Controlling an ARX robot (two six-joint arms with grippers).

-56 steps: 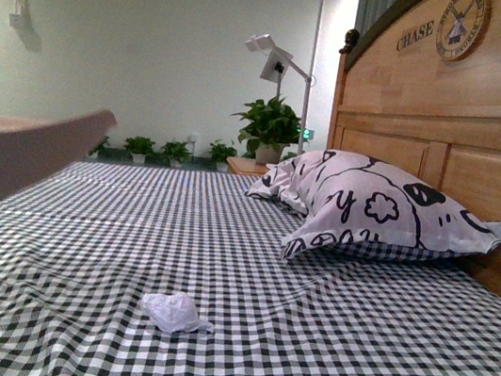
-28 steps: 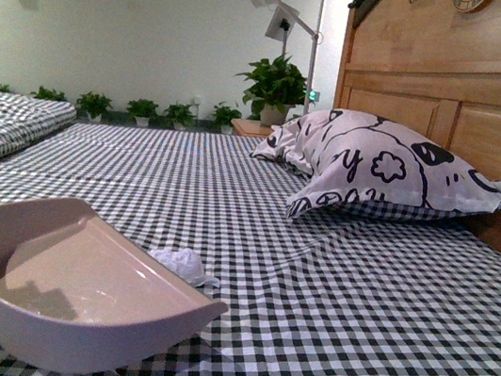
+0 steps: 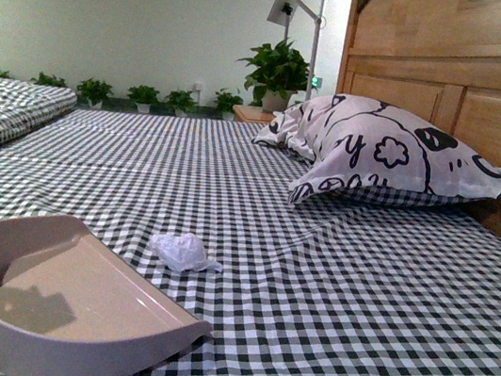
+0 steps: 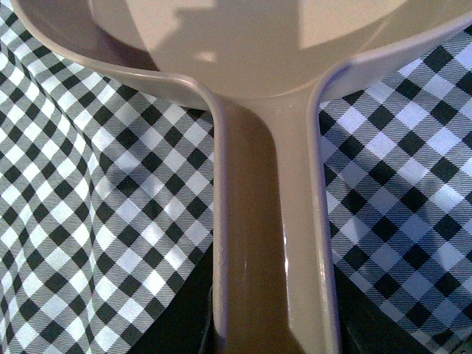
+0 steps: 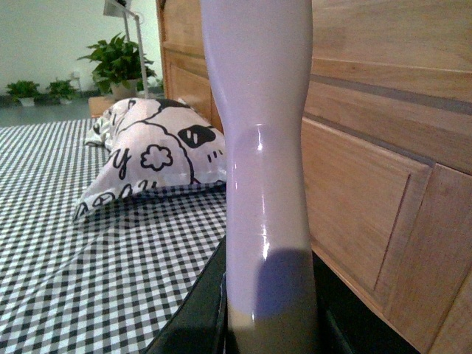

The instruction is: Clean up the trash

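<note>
On the bed sheet (image 3: 383,314), tissue wad (image 3: 185,252) lay at 1 o'clock from dustpan (image 3: 70,303), apart. Left tool (image 4: 276,343) clamped its handle; right tool (image 5: 269,328) clamped a lilac handle (image 5: 258,147). Risk: a ruck could send wad under lip.

Bright, even indoor light. A soft shadow lies inside the dustpan (image 3: 110,292). Glare streaks the handle (image 5: 259,169), close to the lens and slightly blurred.

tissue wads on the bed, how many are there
1. The tissue wad lies on the checkered sheet just past the open lip of the dustpan, not touching it. More could hide behind the dustpan or the pillow.
</note>
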